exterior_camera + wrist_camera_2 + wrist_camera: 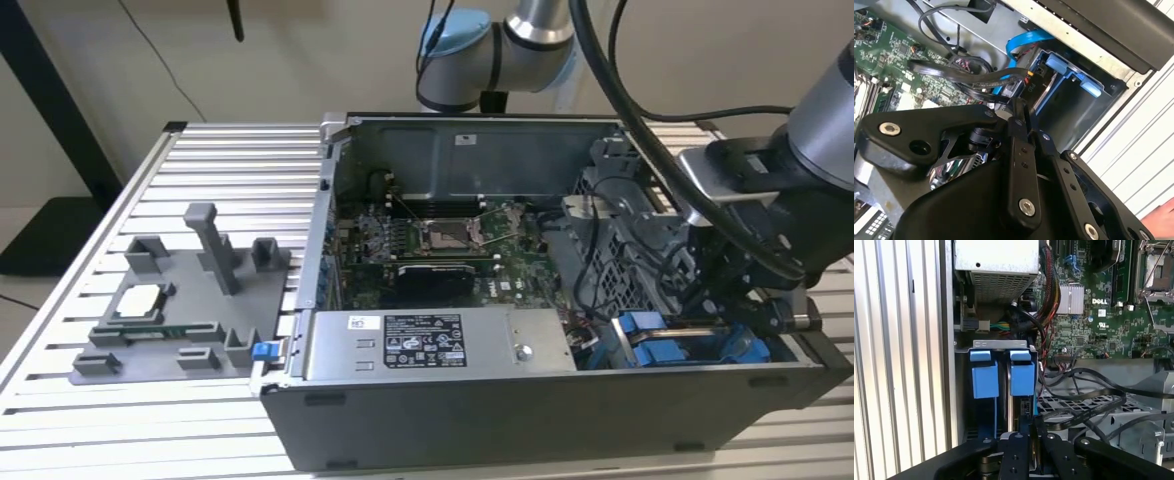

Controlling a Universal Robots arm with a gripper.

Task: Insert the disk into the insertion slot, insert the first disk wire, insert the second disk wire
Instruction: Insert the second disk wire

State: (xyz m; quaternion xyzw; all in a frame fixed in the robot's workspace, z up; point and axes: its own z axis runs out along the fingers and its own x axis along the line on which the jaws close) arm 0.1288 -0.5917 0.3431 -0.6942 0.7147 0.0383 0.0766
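The insertion slot [999,344] is the grey metal bay in the case's near right corner [681,345], with two blue plastic fittings [985,375] at its mouth. The disk [1046,97] sits inside it, its silver face showing between the blue carrier parts [1069,70]. My gripper [1021,111] reaches down at the disk's end, its black fingers [1019,442] drawn together on a small black wire connector [1030,86]. A blue flat wire [1024,42] curves down to the same spot. In the exterior view the gripper [727,320] hangs low inside the case beside the blue fittings.
The open computer case holds a motherboard [427,240], a boxed power supply [427,345] and a perforated grey cage [627,260]. Loose black cables [1089,390] lie close to the bay. A grey fixture with parts [174,300] stands on the slatted table at the exterior view's left.
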